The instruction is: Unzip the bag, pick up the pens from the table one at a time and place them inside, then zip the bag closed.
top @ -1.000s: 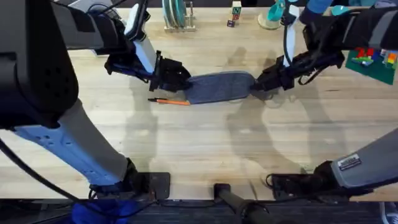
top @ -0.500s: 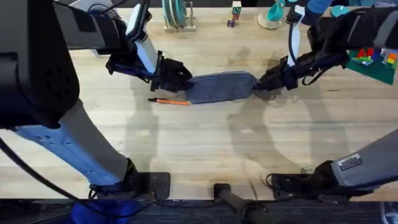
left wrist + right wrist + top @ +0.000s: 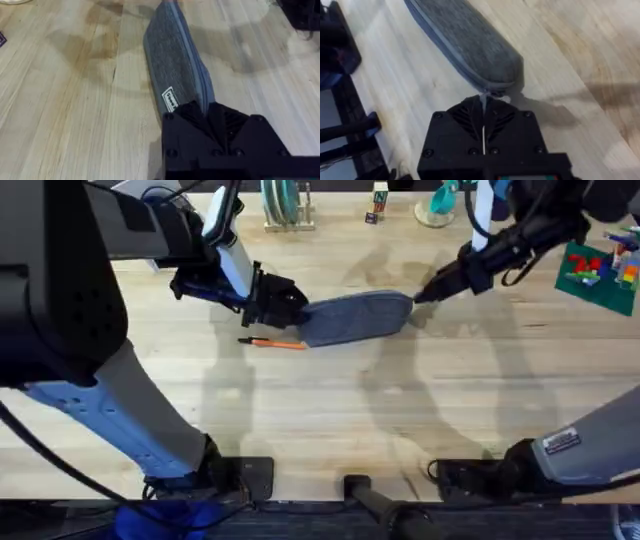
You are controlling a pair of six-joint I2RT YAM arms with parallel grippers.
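Blue-grey fabric pencil pouch, oblong with rounded ends (image 3: 355, 318), lies lengthwise on the light wooden plank table (image 3: 330, 420), stretched between the two arms. At its left end the left arm reaches in from the upper left, forearm angled down and rightward, and the left gripper (image 3: 283, 302) has its black fingers pressed together on that end of the pouch; the left wrist view shows the fabric and a small white label (image 3: 170, 99) running right up into the closed fingers. Just in front of that end, a thin orange pen with a dark tip (image 3: 272, 342) rests on the table close beside the pouch. At the right end, the right arm slants down from the upper right, and the right gripper (image 3: 428, 292) has its fingers together, apparently pinching the small zipper pull (image 3: 483, 100).
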